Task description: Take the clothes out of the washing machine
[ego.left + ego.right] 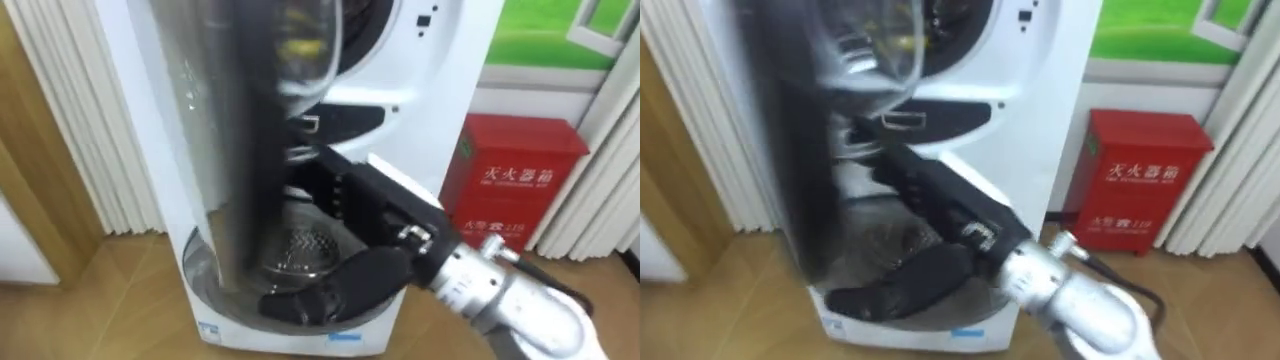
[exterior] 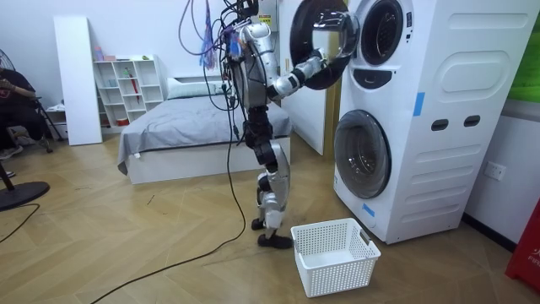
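Stood facing the stacked washing machine (image 2: 439, 127), white basket (image 2: 333, 253) on the floor by the feet. Held the right hand (image 1: 375, 215) up beside the open upper door (image 1: 240, 150), fingers stretched out, gripping nothing. Clothes (image 1: 300, 45) hard to make out, just a yellowish blur inside the upper drum (image 2: 381, 32).
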Available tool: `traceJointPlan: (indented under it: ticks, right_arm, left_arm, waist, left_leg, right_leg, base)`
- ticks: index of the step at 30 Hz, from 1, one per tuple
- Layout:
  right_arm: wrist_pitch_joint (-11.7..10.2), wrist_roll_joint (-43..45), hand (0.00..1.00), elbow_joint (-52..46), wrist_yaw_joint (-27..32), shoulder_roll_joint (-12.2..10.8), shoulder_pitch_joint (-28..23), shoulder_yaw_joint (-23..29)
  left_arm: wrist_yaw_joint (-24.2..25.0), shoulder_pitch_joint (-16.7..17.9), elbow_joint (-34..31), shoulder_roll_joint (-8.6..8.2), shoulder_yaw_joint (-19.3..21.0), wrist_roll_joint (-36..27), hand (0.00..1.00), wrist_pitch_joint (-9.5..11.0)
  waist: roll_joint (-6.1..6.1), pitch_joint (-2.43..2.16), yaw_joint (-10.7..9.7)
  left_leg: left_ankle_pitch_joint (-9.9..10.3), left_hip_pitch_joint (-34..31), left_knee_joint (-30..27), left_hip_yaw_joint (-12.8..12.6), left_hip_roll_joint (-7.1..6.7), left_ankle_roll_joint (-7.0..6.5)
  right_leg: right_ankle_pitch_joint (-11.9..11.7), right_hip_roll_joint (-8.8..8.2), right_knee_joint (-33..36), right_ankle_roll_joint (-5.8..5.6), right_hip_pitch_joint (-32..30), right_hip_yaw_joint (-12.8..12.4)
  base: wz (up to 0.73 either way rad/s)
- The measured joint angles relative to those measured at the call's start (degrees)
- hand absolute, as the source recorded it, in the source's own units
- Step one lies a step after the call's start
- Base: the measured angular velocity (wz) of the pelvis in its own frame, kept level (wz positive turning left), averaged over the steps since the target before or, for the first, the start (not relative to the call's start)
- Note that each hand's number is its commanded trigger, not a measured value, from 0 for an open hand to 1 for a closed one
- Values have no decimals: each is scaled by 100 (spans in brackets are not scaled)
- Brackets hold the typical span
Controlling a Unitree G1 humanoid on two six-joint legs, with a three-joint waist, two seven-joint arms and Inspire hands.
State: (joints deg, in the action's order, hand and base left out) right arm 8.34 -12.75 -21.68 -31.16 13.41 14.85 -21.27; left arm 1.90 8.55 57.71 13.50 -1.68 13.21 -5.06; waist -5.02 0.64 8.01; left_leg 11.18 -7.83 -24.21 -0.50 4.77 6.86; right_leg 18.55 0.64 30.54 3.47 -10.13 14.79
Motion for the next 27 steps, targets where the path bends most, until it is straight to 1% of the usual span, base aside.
traceJointPlan:
  ticks: [1,2,3,4,5,6,7,8,9,10,11,12,13,14,15,16,18,20,21,22,23,25,27]
  right_arm:
    - [-3,5,0,-2,-70,-20,-8,-99]
    - [43,29,0,40,-170,-2,-26,-261]
    - [38,50,0,72,-322,17,-21,-309]
    - [21,50,0,83,-367,35,6,-357]
    - [-21,60,0,57,-428,65,242,-482]
    - [-131,37,0,39,-495,28,268,-492]
    - [-141,22,0,40,-535,-6,192,-492]
    - [-135,-15,0,68,-619,34,190,-537]
    - [-132,-17,0,78,-654,40,208,-540]
    - [-129,-15,0,86,-646,1,210,-540]
    - [-122,-9,0,88,-654,-40,210,-548]
    - [-107,-11,0,87,-662,-44,211,-549]
    - [-94,-10,0,87,-674,-43,212,-549]
    - [-72,24,0,87,-706,-31,212,-549]
    - [-70,58,0,87,-724,-22,211,-550]
    - [-69,115,0,87,-748,-18,212,-555]
    - [-69,175,0,90,-755,-3,212,-560]
    - [-67,176,0,124,-755,-1,211,-562]
    - [-66,176,0,134,-753,-1,212,-562]
    - [-67,176,0,139,-753,-3,212,-562]
    - [-66,176,0,153,-753,-8,211,-562]
    - [-66,180,0,192,-755,-6,211,-562]
    - [-66,186,0,238,-757,1,209,-563]
  left_arm:
    - [-7,0,1,-3,10,1,0,-7]
    - [16,-4,-1,-4,-23,0,0,-9]
    - [56,-35,-5,4,-18,7,0,-24]
    - [89,-35,-12,-24,-7,8,0,-38]
    - [127,1,-10,-116,101,7,0,-34]
    - [119,12,-15,-140,178,10,0,-103]
    - [132,16,-15,-127,177,10,0,-143]
    - [166,-4,-17,-116,172,6,0,-169]
    - [213,-30,-19,-87,171,-20,0,-165]
    - [220,-54,-18,-50,173,-32,0,-164]
    - [220,-61,-18,14,165,-57,0,-160]
    - [221,-58,0,50,124,-82,0,-162]
    - [221,-59,9,55,107,-136,0,-167]
    - [225,-85,9,39,77,-142,0,-167]
    - [228,-110,10,24,64,-142,0,-167]
    - [227,-158,26,32,-51,-132,0,-178]
    - [228,-192,27,36,-85,-138,0,-181]
    - [228,-225,26,39,-86,-139,0,-181]
    - [227,-259,26,42,-86,-143,0,-180]
    - [227,-278,26,42,-87,-146,0,-180]
    - [227,-303,26,38,-92,-152,0,-174]
    - [227,-315,27,37,-95,-180,0,-172]
    - [227,-330,26,36,-113,-181,0,-170]
  waist:
    - [57,-64,39]
    - [71,-134,160]
    - [70,-161,261]
    - [133,-197,304]
    - [141,-103,332]
    - [133,-50,380]
    - [174,-54,367]
    - [164,-76,422]
    - [166,-126,511]
    - [82,-66,508]
    - [18,-3,521]
    - [-48,-16,551]
    - [-74,-29,589]
    - [-105,-30,655]
    - [-110,-30,667]
    - [-106,-28,687]
    - [-87,-14,769]
    - [-57,14,789]
    - [-53,16,793]
    - [-53,19,797]
    - [-41,42,799]
    - [-22,70,797]
    - [-17,74,792]
  left_leg:
    - [53,-82,-195,80,-15,-2]
    - [51,-143,-197,90,-68,-51]
    - [2,-141,16,41,-106,-137]
    - [-23,-152,82,10,-57,-158]
    - [-16,-161,-105,5,-62,-101]
    - [-25,-167,-179,2,65,-83]
    - [-39,-152,-139,-13,98,-99]
    - [-99,-81,40,-109,119,-116]
    - [-288,77,371,-184,106,-84]
    - [-390,129,525,-215,76,-114]
    - [-486,194,757,-209,44,-141]
    - [-499,200,850,-197,34,-161]
    - [-492,208,884,-192,24,-174]
    - [-471,239,910,-186,-7,-210]
    - [-456,256,924,-179,-29,-233]
    - [-431,296,967,-173,-74,-270]
    - [-417,382,1073,-173,-142,-295]
    - [-404,462,1159,-175,-162,-315]
    - [-404,465,1195,-175,-170,-316]
    - [-404,467,1212,-175,-171,-316]
    - [-404,490,1254,-175,-170,-316]
    - [-404,539,1294,-185,-167,-316]
    - [-403,539,1295,-196,-156,-314]
  right_leg:
    - [52,-41,103,244,-18,75]
    - [20,-48,-114,165,160,215]
    - [-214,20,-703,-376,478,327]
    - [-238,46,-726,-473,611,294]
    - [-60,-317,-39,-297,527,-247]
    - [346,-284,89,-76,505,-419]
    - [361,-293,68,-57,528,-339]
    - [309,-278,-81,-100,555,-287]
    - [193,-249,-296,-103,585,-227]
    - [133,-261,-420,-104,640,-194]
    - [10,-251,-706,-108,744,-120]
    - [-109,-219,-972,-125,836,-83]
    - [-161,-205,-1097,-119,885,-85]
    - [-317,-190,-1317,19,1000,-72]
    - [-357,-187,-1393,54,1059,-59]
    - [-392,-222,-1506,37,1143,-47]
    - [-445,-257,-1629,-36,1254,-43]
    - [-477,-264,-1721,-77,1338,-42]
    - [-491,-264,-1779,-94,1356,-43]
    - [-495,-264,-1806,-94,1363,-45]
    - [-495,-264,-1815,-94,1369,-43]
    - [-495,-263,-1859,-94,1413,-44]
    - [-495,-264,-1892,-94,1423,-45]
  base:
    - [54]
    - [74]
    - [73]
    - [54]
    - [40]
    - [52]
    - [59]
    - [50]
    - [36]
    - [28]
    - [28]
    - [19]
    - [6]
    - [0]
    - [9]
    - [9]
    - [2]
    - [2]
    - [3]
    - [0]
    - [0]
    - [-2]
    - [-4]
